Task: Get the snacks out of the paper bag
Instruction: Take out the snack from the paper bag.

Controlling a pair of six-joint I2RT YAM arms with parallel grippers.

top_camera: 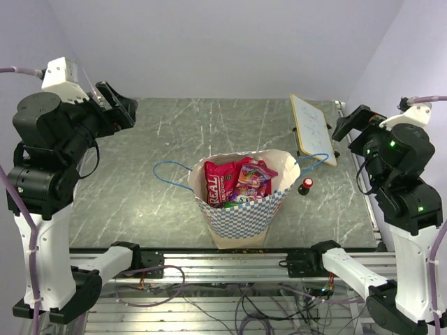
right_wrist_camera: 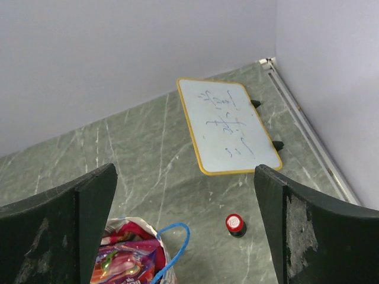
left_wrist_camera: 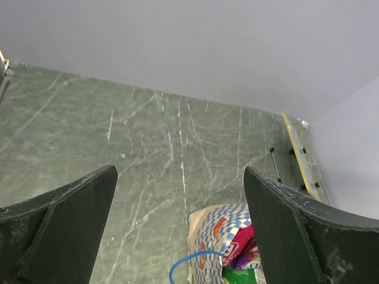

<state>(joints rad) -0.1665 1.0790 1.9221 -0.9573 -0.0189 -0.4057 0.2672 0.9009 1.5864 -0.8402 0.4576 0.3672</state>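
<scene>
The left fingers (left_wrist_camera: 65,231) are spread wide with nothing between them. They hang in the air above the far left corner of the counter (top_camera: 140,195), well apart from everything on it. The right fingers (right_wrist_camera: 308,231) are equally parted and empty, raised near the right edge of the counter.

The left wrist view looks down between the left fingers across bare grey-green stone to the paper bag (left_wrist_camera: 213,228). One of its thin blue cord handles (left_wrist_camera: 189,263) curls at the bottom of that view. The right wrist view shows a small red-and-black knob (right_wrist_camera: 234,222) standing on the counter. The yellow-framed whiteboard (right_wrist_camera: 228,127) sits beyond it, marked with scribbles, towards the far right corner.

From above, the blue-and-white checkered paper bag (top_camera: 241,216) stands upright at the middle of the near edge. Its mouth is open and shows the cream inside. One handle loops out to the left on the counter and the other reaches right towards the whiteboard (top_camera: 313,129).

The snacks are all inside the bag. A red packet marked "REAL" (top_camera: 220,183) leans on the left, and a pink-purple candy bag (top_camera: 253,178) lies beside it, touching it. A bit of green peeks out below them. The knob (top_camera: 306,185) stands just beside the bag's right side.
</scene>
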